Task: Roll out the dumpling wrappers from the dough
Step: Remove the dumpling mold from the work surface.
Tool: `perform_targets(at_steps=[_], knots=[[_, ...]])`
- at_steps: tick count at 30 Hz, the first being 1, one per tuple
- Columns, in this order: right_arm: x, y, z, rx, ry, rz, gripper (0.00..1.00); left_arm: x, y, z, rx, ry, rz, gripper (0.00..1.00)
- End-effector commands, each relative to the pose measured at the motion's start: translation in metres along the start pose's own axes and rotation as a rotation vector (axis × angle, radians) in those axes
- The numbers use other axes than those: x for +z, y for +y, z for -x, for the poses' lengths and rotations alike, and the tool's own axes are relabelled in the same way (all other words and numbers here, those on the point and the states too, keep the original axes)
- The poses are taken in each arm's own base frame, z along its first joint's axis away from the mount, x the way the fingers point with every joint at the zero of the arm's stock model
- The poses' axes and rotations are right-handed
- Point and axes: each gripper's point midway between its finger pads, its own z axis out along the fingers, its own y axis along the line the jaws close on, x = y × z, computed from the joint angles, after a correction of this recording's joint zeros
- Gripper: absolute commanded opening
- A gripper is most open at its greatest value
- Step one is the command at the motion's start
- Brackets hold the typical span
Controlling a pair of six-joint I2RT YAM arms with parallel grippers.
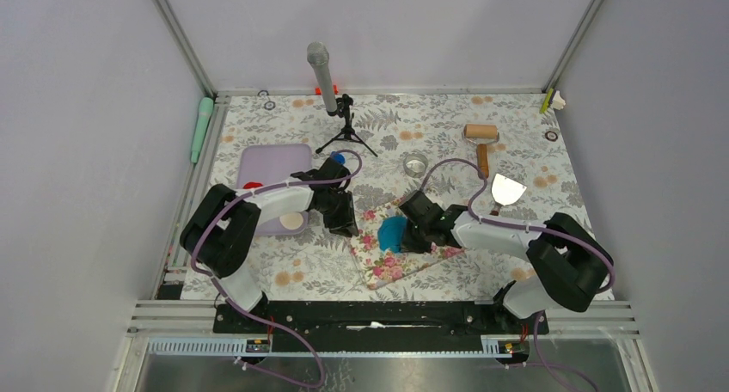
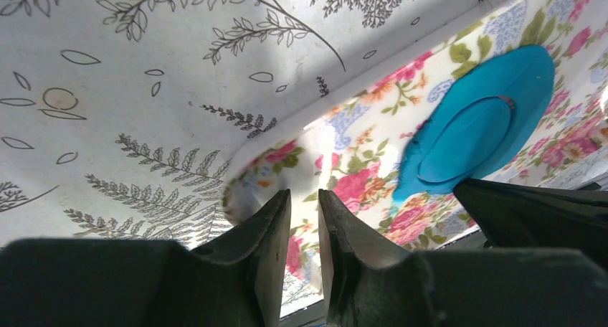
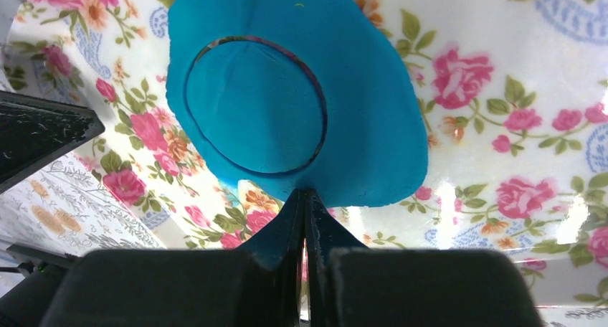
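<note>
A flattened sheet of blue dough (image 1: 393, 233) lies on the floral pink mat (image 1: 387, 263). A round dumpling wrapper (image 3: 251, 108) is cut into the dough (image 3: 366, 119) and still sits inside it, also seen as a wrapper (image 2: 462, 137) within the dough (image 2: 513, 76). My right gripper (image 3: 305, 194) is shut, its tips touching the dough's near edge. Whether they pinch it I cannot tell. My left gripper (image 2: 305, 198) hovers low over the mat's (image 2: 358, 148) left edge, jaws a little apart with nothing clamped. That edge curls up off the table.
A wooden roller (image 1: 481, 136) and a metal scraper (image 1: 507, 190) lie at the right rear. A round cutter ring (image 1: 415, 164) stands behind the mat. At the left there is a purple tray (image 1: 273, 164), and at the back a microphone on a tripod (image 1: 331, 87).
</note>
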Motion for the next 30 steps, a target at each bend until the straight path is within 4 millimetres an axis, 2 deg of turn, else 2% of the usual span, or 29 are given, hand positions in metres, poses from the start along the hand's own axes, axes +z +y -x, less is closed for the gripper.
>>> perform_targets(at_steps=[1,11,16,23,26,30], knots=[[-0.002,-0.05,-0.003,-0.013,-0.012,-0.169,0.0,0.006,0.013,0.001,0.017,0.012,0.041,0.27],[-0.007,-0.073,0.013,0.037,-0.052,-0.211,0.0,0.021,0.05,-0.013,0.026,0.092,0.18,0.26],[-0.013,-0.085,0.026,0.063,-0.08,-0.223,0.0,0.017,0.055,-0.011,0.039,0.069,0.211,0.26],[-0.017,-0.088,0.041,0.083,-0.109,-0.224,0.0,0.019,0.056,-0.013,0.043,0.088,0.215,0.25],[-0.023,-0.077,0.045,0.082,-0.11,-0.182,0.0,0.018,0.052,-0.013,0.052,0.09,0.197,0.25],[-0.04,-0.041,0.053,0.079,-0.118,-0.024,0.02,0.01,0.028,-0.014,0.118,0.083,0.127,0.25]])
